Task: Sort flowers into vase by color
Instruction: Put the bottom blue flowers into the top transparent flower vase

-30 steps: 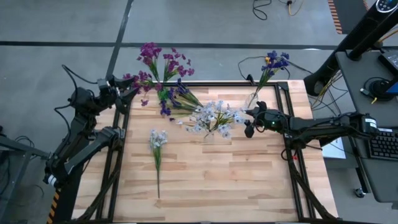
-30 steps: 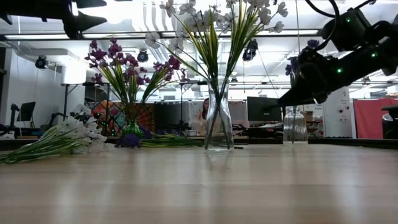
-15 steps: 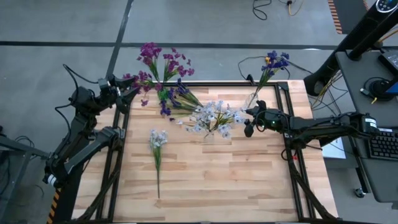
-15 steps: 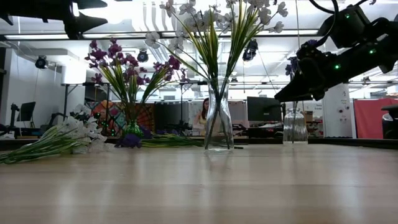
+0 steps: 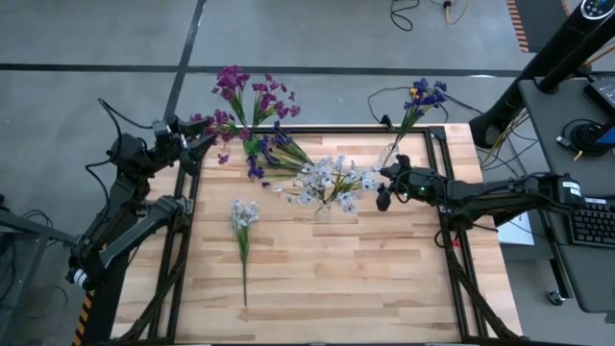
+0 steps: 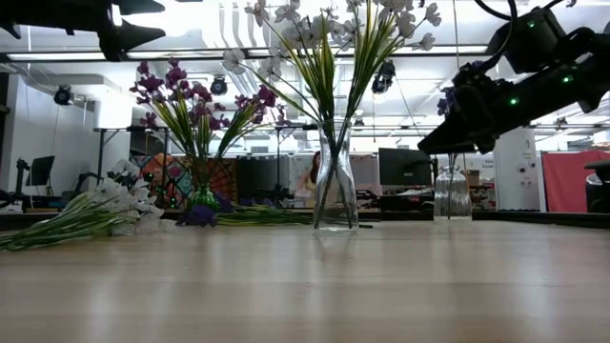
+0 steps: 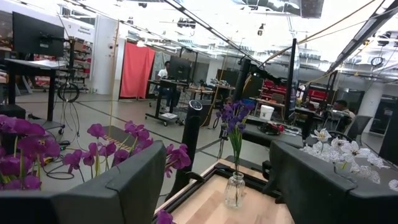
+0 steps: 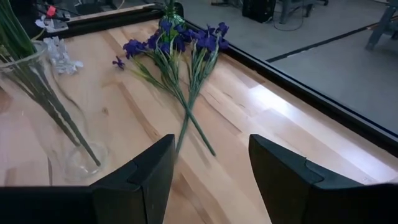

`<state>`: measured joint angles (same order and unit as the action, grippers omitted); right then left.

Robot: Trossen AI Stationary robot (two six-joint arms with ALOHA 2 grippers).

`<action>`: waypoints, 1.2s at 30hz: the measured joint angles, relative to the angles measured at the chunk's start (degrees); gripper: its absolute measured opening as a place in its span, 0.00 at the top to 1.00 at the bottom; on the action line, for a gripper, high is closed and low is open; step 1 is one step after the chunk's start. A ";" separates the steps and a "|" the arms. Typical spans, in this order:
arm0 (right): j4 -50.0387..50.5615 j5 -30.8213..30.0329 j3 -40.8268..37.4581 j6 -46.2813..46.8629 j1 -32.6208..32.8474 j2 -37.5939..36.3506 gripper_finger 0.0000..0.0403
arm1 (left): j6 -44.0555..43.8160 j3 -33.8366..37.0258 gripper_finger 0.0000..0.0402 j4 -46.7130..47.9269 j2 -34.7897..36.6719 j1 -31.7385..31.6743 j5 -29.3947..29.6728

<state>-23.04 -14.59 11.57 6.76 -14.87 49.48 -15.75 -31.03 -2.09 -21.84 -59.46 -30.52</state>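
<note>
Two blue-violet flowers (image 8: 180, 46) lie on the table at the far left, their stems (image 8: 189, 121) crossed. A pale white spray (image 5: 242, 229) lies nearer, flat on the wood. A glass vase (image 6: 335, 191) in the middle holds white flowers (image 5: 332, 181). A far-left vase (image 6: 202, 197) holds magenta flowers (image 5: 245, 101). A far-right vase (image 6: 453, 195) holds a blue flower (image 5: 423, 96). My right gripper (image 5: 387, 188) hovers open above the table between the middle and right vases, facing the lying blue flowers. My left gripper (image 5: 197, 144) stands open at the far left corner, beside the magenta blossoms (image 7: 93, 149).
A black frame rail (image 5: 317, 131) runs along the table's far edge, with the same rail down both sides. Bare wood (image 5: 365, 279) fills the near half of the table. Beyond the table are desks, monitors and a person far off in the room.
</note>
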 joint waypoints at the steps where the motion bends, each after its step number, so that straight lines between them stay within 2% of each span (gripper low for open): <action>1: -0.76 0.04 0.00 0.19 0.00 0.59 0.51 | 0.00 0.00 0.33 0.00 0.02 0.02 0.00; 18: -9.11 0.00 0.04 0.29 0.00 10.23 0.51 | 0.02 0.00 0.33 -0.02 0.01 0.00 0.00; 36: -9.28 0.00 0.21 1.13 0.00 11.43 0.51 | 0.02 0.00 0.33 -0.02 0.01 0.01 -0.01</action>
<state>-32.33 -14.59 11.78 7.90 -14.87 60.90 -15.73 -31.03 -2.11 -21.82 -59.45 -30.53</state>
